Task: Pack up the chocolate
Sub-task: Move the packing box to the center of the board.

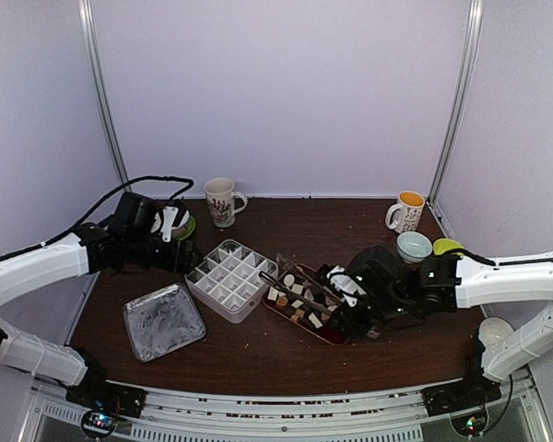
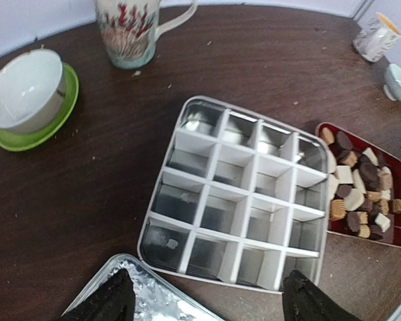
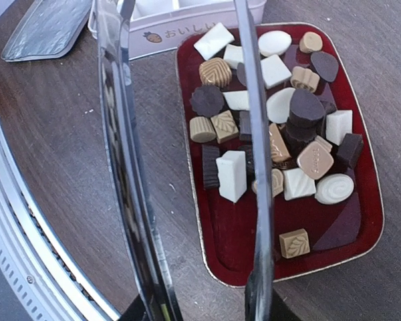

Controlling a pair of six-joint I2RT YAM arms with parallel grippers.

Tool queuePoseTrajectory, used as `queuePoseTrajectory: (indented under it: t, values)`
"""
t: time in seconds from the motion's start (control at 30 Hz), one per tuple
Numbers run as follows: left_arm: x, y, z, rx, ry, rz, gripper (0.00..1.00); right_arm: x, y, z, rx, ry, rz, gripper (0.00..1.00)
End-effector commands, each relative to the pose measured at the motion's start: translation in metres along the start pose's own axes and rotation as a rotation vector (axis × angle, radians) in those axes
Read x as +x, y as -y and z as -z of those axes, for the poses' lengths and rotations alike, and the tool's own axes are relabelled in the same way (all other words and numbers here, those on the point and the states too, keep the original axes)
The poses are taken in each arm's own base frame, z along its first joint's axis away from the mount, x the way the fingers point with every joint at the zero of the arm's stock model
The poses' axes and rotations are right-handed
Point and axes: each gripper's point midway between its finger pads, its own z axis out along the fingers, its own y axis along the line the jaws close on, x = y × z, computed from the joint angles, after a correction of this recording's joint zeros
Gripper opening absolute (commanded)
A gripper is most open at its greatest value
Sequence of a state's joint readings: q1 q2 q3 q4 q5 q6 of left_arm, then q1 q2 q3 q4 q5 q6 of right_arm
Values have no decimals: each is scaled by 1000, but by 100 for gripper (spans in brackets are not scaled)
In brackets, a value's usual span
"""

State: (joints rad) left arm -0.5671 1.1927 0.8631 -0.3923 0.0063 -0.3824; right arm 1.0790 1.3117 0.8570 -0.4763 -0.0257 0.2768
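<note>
The chocolate [image 3: 281,127] lies as a heap of white, tan and dark pieces in a red tray [image 3: 234,254], also seen in the top view as the chocolate [image 1: 298,302]. My right gripper [image 1: 343,313] [image 3: 204,314] is shut on long metal tongs [image 3: 123,147], whose two arms stand spread over the tray's left half. A white divided box [image 1: 229,280] [image 2: 244,200] sits left of the tray, its cells showing no pieces. My left gripper [image 1: 186,256] [image 2: 210,304] hangs open beside the box's left side, holding nothing.
A foil lid [image 1: 163,320] [image 2: 144,301] lies in front of the box. A floral mug [image 1: 221,201] and a bowl on a green saucer [image 2: 28,93] stand at the back left. Another mug [image 1: 406,212] and a pale bowl [image 1: 414,246] stand at the back right.
</note>
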Motion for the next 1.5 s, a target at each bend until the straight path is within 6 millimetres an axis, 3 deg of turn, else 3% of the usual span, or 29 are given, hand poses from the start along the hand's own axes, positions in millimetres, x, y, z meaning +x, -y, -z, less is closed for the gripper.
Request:
queuePoseTrajectory:
  t: [0.0,0.3,0.57,0.73,0.9,1.13,1.27,1.47]
  values:
    - [4,-17,-38,32,-91,130,78,9,17,8,68,-30,-120,38]
    - [2,-30,-95,71,-190,125,78,46,34,28,118,-151,-205,38]
    - [9,-18,-120,166,-244,120,78,82,50,42,162,-247,-282,39]
    - [23,-6,-127,246,-280,136,76,89,51,44,155,-240,-315,40]
    - [35,12,-123,351,-297,176,73,91,52,41,148,-235,-341,40]
    - [48,30,-108,364,-301,175,72,96,55,42,164,-241,-370,41]
    - [43,26,-97,316,-261,177,72,101,59,43,177,-259,-381,42]
    - [16,16,-69,236,-153,141,74,107,64,41,190,-266,-414,42]
